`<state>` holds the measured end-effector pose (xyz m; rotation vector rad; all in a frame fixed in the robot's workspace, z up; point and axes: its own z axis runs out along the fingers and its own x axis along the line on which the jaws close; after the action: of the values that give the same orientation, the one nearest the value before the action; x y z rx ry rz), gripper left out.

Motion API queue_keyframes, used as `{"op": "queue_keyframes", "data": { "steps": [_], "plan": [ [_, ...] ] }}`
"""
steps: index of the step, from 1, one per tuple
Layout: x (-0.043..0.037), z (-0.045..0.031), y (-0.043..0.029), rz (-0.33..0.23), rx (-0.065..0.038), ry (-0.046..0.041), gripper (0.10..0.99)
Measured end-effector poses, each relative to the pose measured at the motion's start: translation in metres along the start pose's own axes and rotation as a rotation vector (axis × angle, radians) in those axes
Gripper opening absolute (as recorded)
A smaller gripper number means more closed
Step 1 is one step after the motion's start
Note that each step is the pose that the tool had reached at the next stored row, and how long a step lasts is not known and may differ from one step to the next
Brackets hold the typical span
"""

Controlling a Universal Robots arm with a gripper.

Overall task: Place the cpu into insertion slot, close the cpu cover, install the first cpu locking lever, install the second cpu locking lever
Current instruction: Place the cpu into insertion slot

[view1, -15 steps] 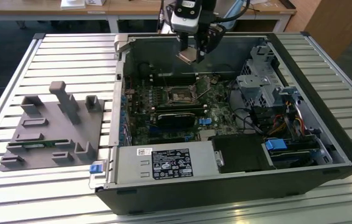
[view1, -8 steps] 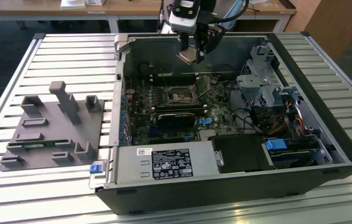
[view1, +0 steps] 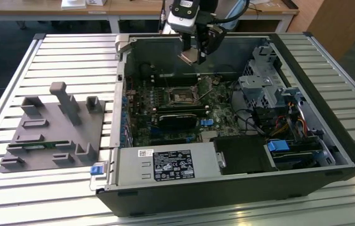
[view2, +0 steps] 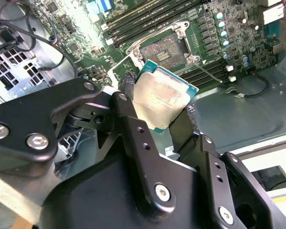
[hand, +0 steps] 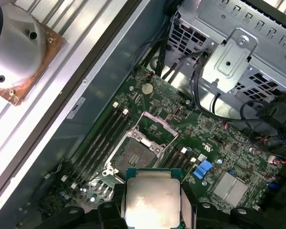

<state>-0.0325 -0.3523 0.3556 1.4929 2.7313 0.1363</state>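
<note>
Hand (view2: 158, 106) gripping cpu (hand: 151, 202) by its edges (silver top showing), poised above insertion slot (hand: 133, 155)

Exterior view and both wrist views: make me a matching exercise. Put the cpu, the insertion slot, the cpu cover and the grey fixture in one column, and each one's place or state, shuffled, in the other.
Things
1. the cpu
2. the insertion slot
3. the cpu cover
4. grey fixture

Places or states
A. swung open beside the socket
B. uncovered on the motherboard, no chip in it
C. on the slatted table, at the exterior view's left
D. clamped in the gripper, above the board

Pairs: 1-D, 2-B, 3-A, 4-C
</note>
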Motion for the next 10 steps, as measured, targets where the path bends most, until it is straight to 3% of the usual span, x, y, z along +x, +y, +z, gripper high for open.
{"op": "queue_keyframes", "data": {
  "steps": [10],
  "plan": [
    [0.0,0.0005,0.0,0.068,-0.001,-0.006,0.541]
  ]
}}
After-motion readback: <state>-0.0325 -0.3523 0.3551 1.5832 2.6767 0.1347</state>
